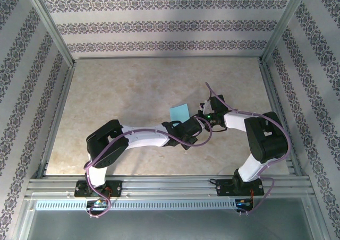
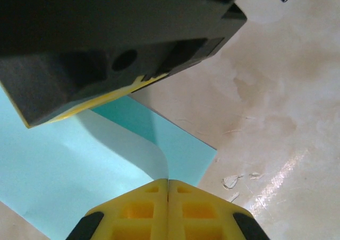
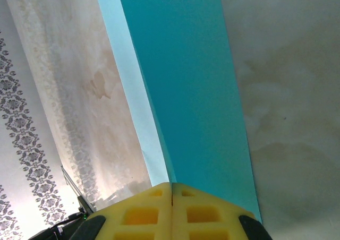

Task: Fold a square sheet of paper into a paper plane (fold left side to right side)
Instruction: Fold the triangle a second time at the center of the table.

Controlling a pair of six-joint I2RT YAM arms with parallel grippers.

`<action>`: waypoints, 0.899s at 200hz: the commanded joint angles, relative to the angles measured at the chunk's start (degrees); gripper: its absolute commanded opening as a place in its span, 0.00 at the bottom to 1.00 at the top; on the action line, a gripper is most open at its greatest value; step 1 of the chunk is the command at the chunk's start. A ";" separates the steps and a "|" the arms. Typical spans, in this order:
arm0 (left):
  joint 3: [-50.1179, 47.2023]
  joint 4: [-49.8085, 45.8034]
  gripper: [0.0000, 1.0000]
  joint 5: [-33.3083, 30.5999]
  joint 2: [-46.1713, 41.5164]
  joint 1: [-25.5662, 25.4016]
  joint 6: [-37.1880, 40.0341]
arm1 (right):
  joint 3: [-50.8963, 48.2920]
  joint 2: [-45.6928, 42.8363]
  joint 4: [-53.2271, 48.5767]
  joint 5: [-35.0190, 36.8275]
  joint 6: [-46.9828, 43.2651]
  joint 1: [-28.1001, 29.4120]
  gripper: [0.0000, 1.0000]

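Note:
The square sheet of paper (image 1: 179, 112) is turquoise-blue and lies mid-table, just behind the left gripper and left of the right one. My left gripper (image 1: 195, 122) reaches in from the left. In its wrist view the yellow jaws (image 2: 168, 182) are shut on a lifted edge of the sheet (image 2: 53, 165), whose pale underside curls up into the seam between them. My right gripper (image 1: 203, 111) comes from the right, close above the left one. Its jaws (image 3: 171, 186) are shut on the sheet (image 3: 196, 91), which runs away from them as a long strip with a paler flap on its left.
The right gripper's dark body (image 2: 106, 43) hangs close over the left gripper. Small white flecks (image 2: 231, 181) lie on the beige marbled table (image 1: 122, 91). Patterned walls (image 1: 164, 25) and aluminium rails (image 1: 170, 187) enclose the table.

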 commanded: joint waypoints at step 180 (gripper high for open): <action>-11.15 15.89 0.00 27.63 -6.26 13.29 -21.99 | -11.92 -13.77 -1.42 -2.30 -5.46 -4.39 0.00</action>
